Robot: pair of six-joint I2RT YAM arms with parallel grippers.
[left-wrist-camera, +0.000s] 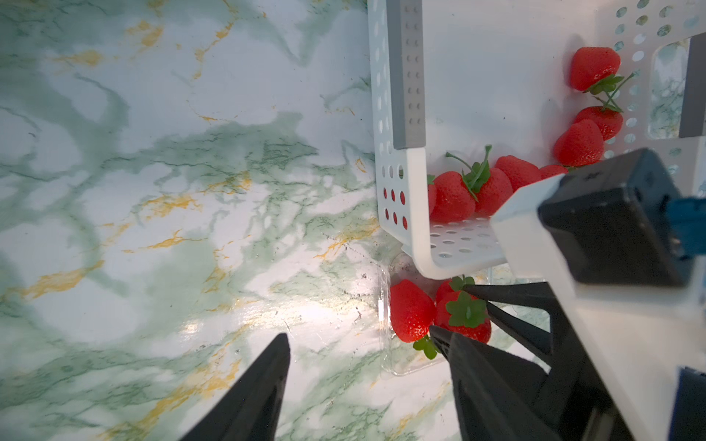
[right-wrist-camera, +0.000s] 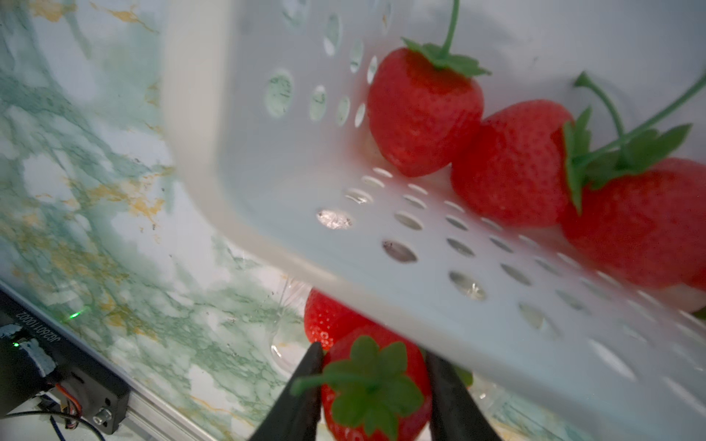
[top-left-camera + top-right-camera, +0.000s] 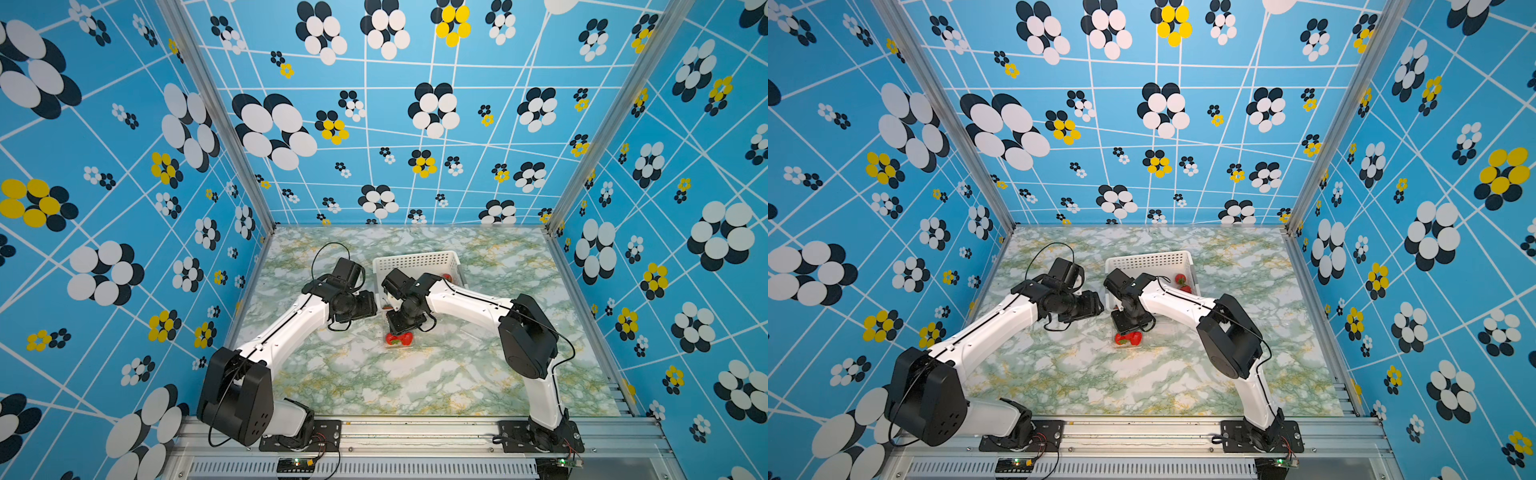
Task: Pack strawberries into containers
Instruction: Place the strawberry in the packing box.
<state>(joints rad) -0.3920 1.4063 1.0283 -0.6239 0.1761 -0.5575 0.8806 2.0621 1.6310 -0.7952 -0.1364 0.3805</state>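
Strawberry [image 2: 372, 397], glossy red with green cap, is gripped by the right hand [image 2: 372, 349] at a clear plastic clamshell container [image 1: 383, 305] beside another strawberry [image 1: 410, 309], just before the white perforated plastic basket [image 1: 416, 214]. The left hand [image 1: 357, 332] is held open, empty, over the green-marbled counter [image 1: 153, 191] nearby.

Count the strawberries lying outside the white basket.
3, all at the clear container beside the white basket: one strawberry lies in it, the right gripper holds one, a third peeks from behind that. More may be hidden.

The left arm [image 3: 291, 328] and right arm [image 3: 465, 303] had white link shells, black joint housings and thin black cables.
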